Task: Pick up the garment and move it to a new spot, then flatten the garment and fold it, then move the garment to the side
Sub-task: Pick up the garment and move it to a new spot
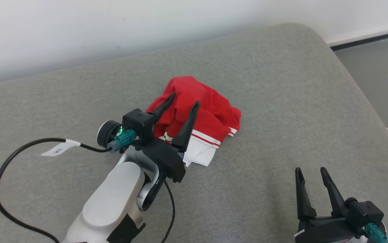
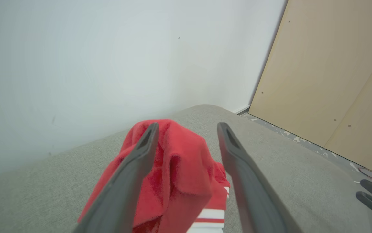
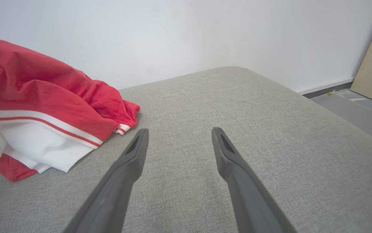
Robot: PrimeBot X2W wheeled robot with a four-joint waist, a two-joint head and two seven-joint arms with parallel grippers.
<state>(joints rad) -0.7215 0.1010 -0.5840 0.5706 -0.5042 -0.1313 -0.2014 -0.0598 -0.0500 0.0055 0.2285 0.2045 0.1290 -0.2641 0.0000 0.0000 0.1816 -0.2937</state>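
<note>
Near the middle of the head view, the garment [image 1: 202, 108] lies in a crumpled heap on the grey cushion [image 1: 281, 84]. It is red cloth, with a white band [image 1: 202, 152] edged in thin red stripes showing at its lower edge. It is bunched up high, folds over folds, and no edge lies flat.

It looks like a light, soft knit. It should sag and drape from wherever it is lifted, should not slide much on the rough upholstery, and has nothing in it to break. A pinch on top of the heap would likely lift only a wad. For flattening, I judge the striped white band at the lower part of the heap to be the clearest edge to take, best at two points set apart from each other.

The left claw [image 1: 185, 99] reaches over the heap from the lower left with its two fingers spread apart. In the left wrist view red cloth shows between and behind them, and I cannot tell whether a finger touches it. It grips nothing. The right claw [image 1: 310, 169] is at the lower right of the frame, well apart from the garment, its fingers likewise spread and empty above bare cushion. A black cable [image 1: 11, 158] loops at the lower left, and a pale wall [image 1: 113, 27] runs along the top.
</note>
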